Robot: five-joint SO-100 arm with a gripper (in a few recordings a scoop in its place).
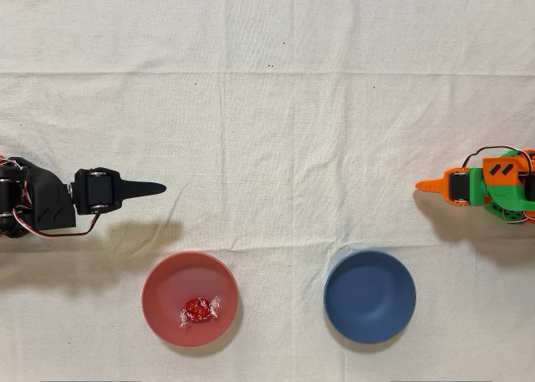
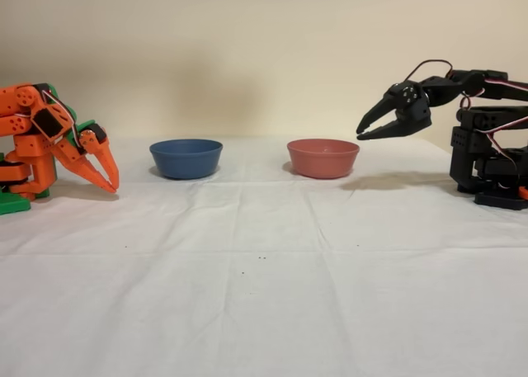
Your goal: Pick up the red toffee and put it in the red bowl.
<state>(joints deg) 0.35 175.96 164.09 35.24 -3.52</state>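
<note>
I see the red toffee [image 1: 198, 310] lying inside the red bowl [image 1: 163, 286] on the cloth-covered counter [image 1: 267, 106]. In the side view, my black arm's pincer [image 2: 363, 131] hangs in the air just right of the red bowl, its fingers slightly apart and empty. A blue bowl [image 2: 186, 157] sits left of the red bowl there.
</note>
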